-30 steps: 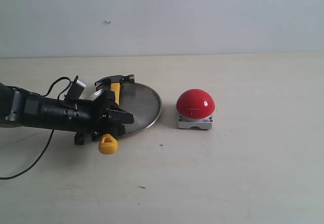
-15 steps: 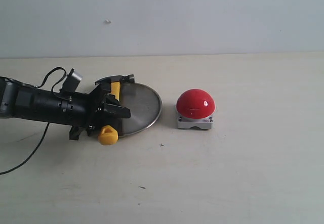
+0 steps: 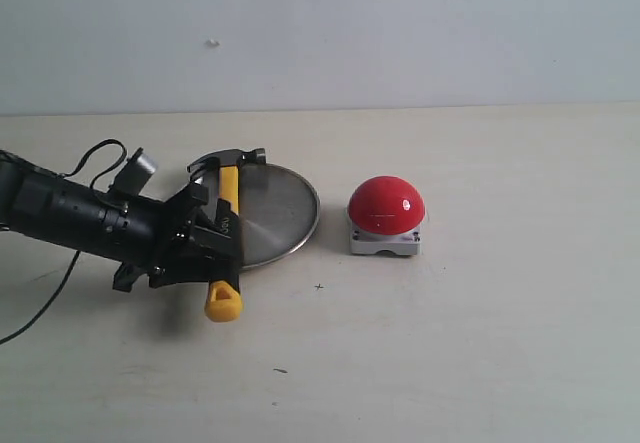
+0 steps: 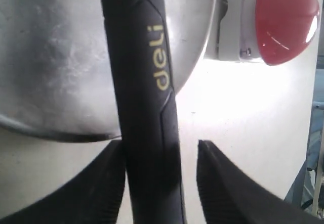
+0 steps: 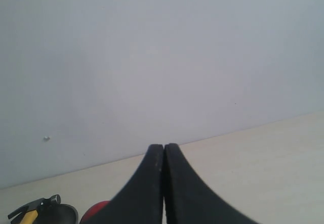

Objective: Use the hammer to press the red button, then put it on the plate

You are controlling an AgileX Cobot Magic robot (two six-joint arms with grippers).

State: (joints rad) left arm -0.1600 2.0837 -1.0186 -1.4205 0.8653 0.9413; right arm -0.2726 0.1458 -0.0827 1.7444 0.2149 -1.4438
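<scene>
With the hammer (image 3: 229,191) lying across the plate (image 3: 280,213), its yellow end out on the counter (image 3: 450,343), we should draw the left fingers (image 4: 217,183), spread apart astride the handle, straight back without dragging it; the right fingers (image 5: 152,183) are pressed together, empty.

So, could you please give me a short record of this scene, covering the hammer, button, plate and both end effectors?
hammer: lies across the plate, head at the far rim, yellow end past the near rim
red button: beside the plate, apart from it, nothing touching it
left end effector: open, straddling the hammer's handle
right end effector: shut, holding nothing
</scene>
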